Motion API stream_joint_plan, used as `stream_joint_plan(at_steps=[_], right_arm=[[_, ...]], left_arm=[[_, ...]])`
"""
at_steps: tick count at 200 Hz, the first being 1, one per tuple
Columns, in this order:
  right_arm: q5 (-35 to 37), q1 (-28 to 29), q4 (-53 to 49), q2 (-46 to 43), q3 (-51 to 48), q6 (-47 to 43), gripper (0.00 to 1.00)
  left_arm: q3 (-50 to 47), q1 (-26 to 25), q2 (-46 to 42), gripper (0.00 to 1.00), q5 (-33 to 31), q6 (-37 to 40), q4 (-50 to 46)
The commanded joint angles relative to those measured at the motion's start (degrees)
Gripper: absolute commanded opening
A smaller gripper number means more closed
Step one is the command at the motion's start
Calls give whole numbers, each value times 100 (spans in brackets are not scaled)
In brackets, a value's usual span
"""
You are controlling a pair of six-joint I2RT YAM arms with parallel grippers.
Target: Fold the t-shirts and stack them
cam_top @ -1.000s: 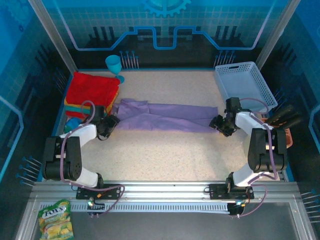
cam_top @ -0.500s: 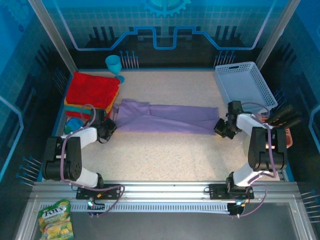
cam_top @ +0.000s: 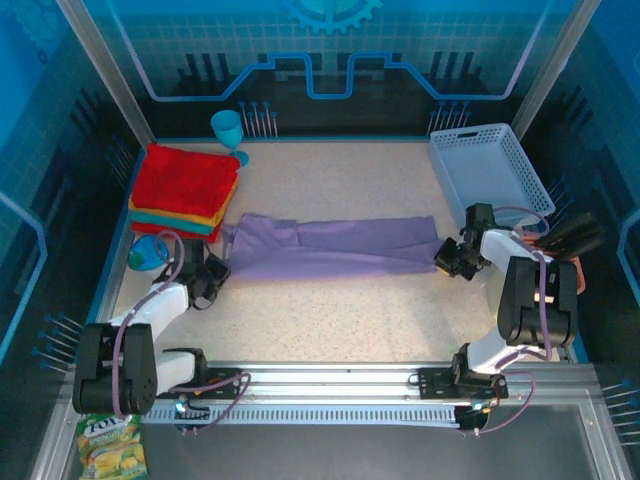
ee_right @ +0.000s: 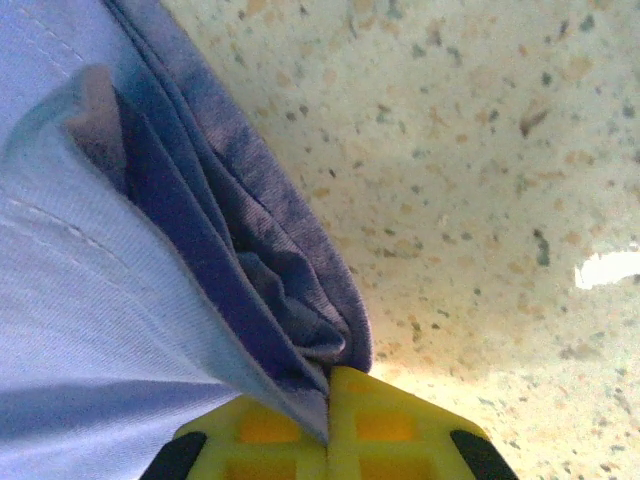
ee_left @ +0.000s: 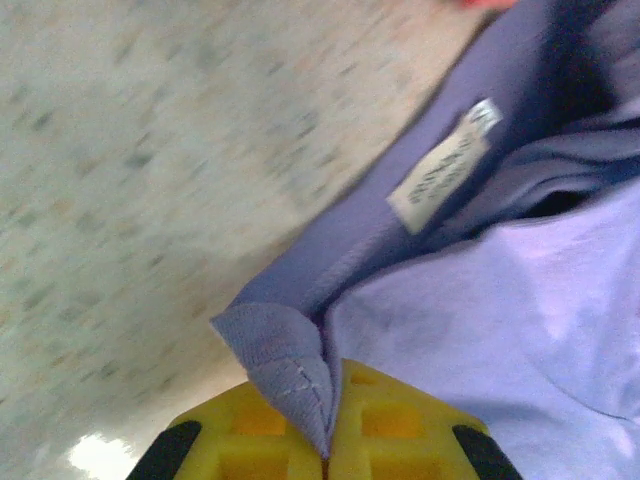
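A lavender-purple t-shirt (cam_top: 330,245) lies stretched in a long folded band across the middle of the table. My left gripper (cam_top: 212,272) is shut on its left end; the left wrist view shows a hemmed corner (ee_left: 285,365) pinched between the yellow fingers (ee_left: 395,430), with the white neck label (ee_left: 440,170) above. My right gripper (cam_top: 447,260) is shut on the right end, where bunched purple folds (ee_right: 300,330) run into the closed yellow fingers (ee_right: 385,430). A stack of folded tees, red on top (cam_top: 185,178) over yellow-orange (cam_top: 205,215) and teal layers, sits at the back left.
A pale blue lattice basket (cam_top: 490,170) stands at the back right. A teal cup (cam_top: 228,128) is behind the stack, and another teal object (cam_top: 147,255) lies by the left arm. A snack bag (cam_top: 110,452) rests off the table at the front left.
My left gripper has moved toward the near edge, dragging the purple shirt with it; my right gripper has shifted only slightly. The band is now pulled straighter and flatter.
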Motion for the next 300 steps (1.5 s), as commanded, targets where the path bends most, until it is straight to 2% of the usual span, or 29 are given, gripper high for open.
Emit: stream_joint_plan(at_steps=[1, 12, 16, 23, 30, 43, 52, 78, 87, 94, 106, 125, 142, 162, 176, 206, 229, 255, 281, 300], right_arm=[[166, -169, -145, -192, -157, 41, 0], [156, -185, -160, -228, -154, 43, 2], [150, -189, -169, -244, -158, 35, 3], [140, -191, -184, -280, -147, 27, 7], [135, -196, -214, -310, -147, 17, 13], [90, -191, -259, -413, -133, -15, 23], [91, -181, -297, -535, -136, -34, 33], [-123, -135, -394, -876, -132, -109, 62], [-159, -120, -429, -971, -123, -147, 73], [-147, -105, -460, -1042, -104, -190, 83], [-128, -67, -498, -1158, -95, -251, 97], [-237, -11, -475, -1298, -69, -427, 100], [-229, 92, -497, -1393, -41, -512, 100], [-206, 200, -511, -1448, 6, -563, 100], [-185, 230, -558, -1459, 39, -564, 99], [-150, 232, -586, -1466, 87, -581, 100], [-183, 232, -573, -1449, 113, -572, 100], [-211, 241, -550, -1420, 149, -564, 100], [-143, 242, -647, -1433, 227, -632, 100], [-68, 251, -714, -1516, 262, -695, 100]], left_arm=[[-199, 27, -378, 2, -380, -67, -613], [-171, 28, -498, 6, -445, 23, -821], [-145, 27, -517, 11, -439, 60, -894], [-73, 21, -547, 26, -421, 131, -1032], [-15, 27, -570, 35, -382, 178, -1190], [97, 25, -594, 42, -253, 256, -1443], [193, 29, -662, 48, -194, 314, -1605], [665, 29, -948, 50, -109, 529, -1938], [821, 29, -957, 50, 74, 620, -1814], [955, 27, -886, 54, 192, 665, -1714], [1184, 27, -636, 54, 340, 770, -1527], [1559, 27, 36, 50, 575, 959, -1227], [1711, 27, 673, 47, 873, 1015, -596], [1997, 27, 1329, 36, 1104, 1078, -173], [2146, 27, 1638, 29, 1102, 1077, 32], [2416, 32, 2132, 24, 808, 1260, 201], [2634, 45, 2561, 19, 867, 1373, 431], [2897, 45, 3105, 18, 1034, 1434, 727], [3305, 45, 3594, 18, 1211, 1508, 536], [3438, 45, 3613, 25, 1245, 1536, 344]])
